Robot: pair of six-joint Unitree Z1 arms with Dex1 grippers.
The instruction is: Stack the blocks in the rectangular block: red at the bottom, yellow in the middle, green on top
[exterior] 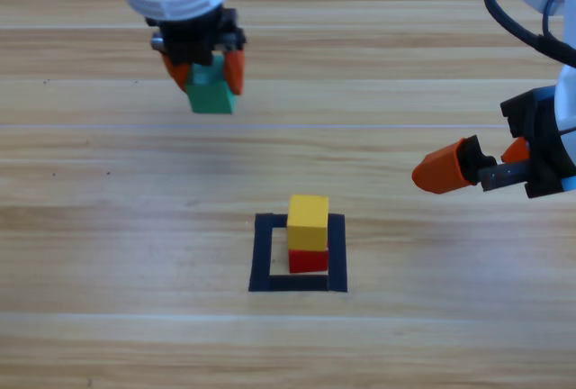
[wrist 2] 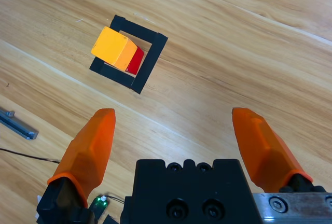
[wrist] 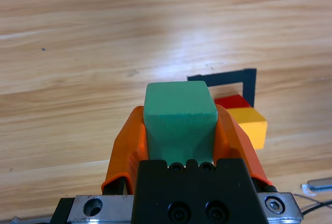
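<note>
Wooden table [exterior: 108, 227]: left hand [exterior: 209, 72] grips green [exterior: 211, 92]; yellow [exterior: 308, 221] on red [exterior: 308, 260].

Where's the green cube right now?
The green cube is clamped in the left gripper at the high view's upper left, off the table, apart from the yellow cube that sits on the red cube in the tape square.

Left pincer [exterior: 210, 72] grips green [exterior: 211, 90]; yellow [exterior: 308, 220] tops red [exterior: 308, 260].
</note>
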